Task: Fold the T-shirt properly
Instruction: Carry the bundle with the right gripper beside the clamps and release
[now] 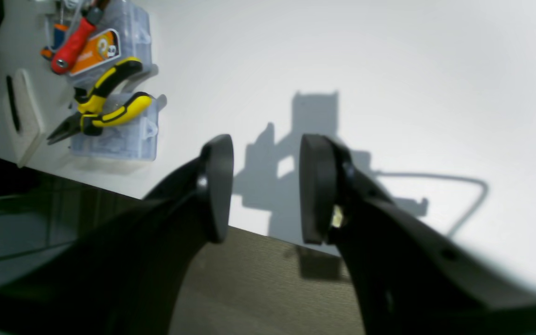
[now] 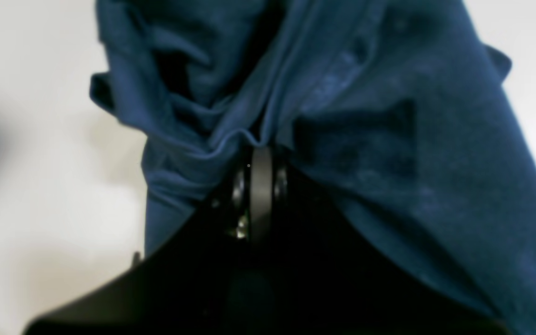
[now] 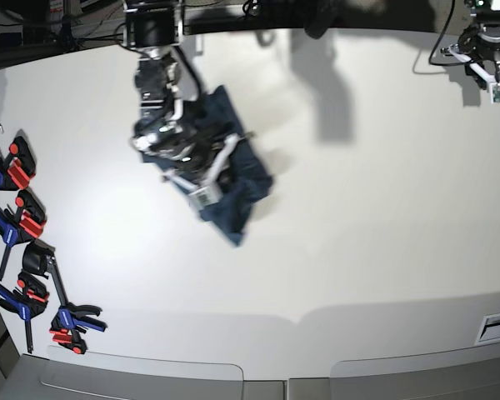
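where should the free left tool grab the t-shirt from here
Probably the loose lower corner of the T-shirt, coming from above on the open table side. The cloth lies bunched, the right tool is shut on a fold near its middle, and that corner sticks out clear of the arm. The left tool is open over bare table.

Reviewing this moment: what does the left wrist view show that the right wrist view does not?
Only the left wrist view: the left gripper open and empty over the table edge, with yellow-handled pliers on clear plastic boxes and a red-handled tool.
Only the right wrist view: the right gripper shut on the bunched navy T-shirt.
Both: the white table.
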Robot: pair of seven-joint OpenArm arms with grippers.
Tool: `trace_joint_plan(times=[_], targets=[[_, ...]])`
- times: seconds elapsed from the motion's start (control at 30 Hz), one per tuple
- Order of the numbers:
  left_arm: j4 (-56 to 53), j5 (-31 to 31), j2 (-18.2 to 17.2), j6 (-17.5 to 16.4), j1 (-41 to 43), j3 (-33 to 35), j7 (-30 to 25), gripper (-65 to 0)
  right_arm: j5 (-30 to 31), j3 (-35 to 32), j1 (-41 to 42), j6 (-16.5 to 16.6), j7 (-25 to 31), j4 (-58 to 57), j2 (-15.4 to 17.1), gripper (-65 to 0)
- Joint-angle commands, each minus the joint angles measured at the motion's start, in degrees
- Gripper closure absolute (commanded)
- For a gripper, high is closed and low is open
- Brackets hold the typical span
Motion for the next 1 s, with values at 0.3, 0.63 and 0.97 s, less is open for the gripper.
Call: trace_joint_plan(times=[0.3, 0.63, 0.97], targets=[[0.9, -0.5, -0.5, 0.4, 0.3, -0.4, -3.3, -22.0, 9.6, 27.5, 0.1, -0.7, -5.7, 0.3, 9.0, 0.0], [0.9, -0.8, -0.5, 0.4, 0.3, -0.4, -3.3, -22.0, 20.4, 39.0, 0.2, -0.7, -7.1, 0.3, 10.5, 0.0], [0.9, -0.8, -0.5, 0.4, 0.4, -0.4, -3.1, -22.0, 40.4, 39.0, 6.0, 5.6, -11.7, 2.0, 12.5, 0.0]])
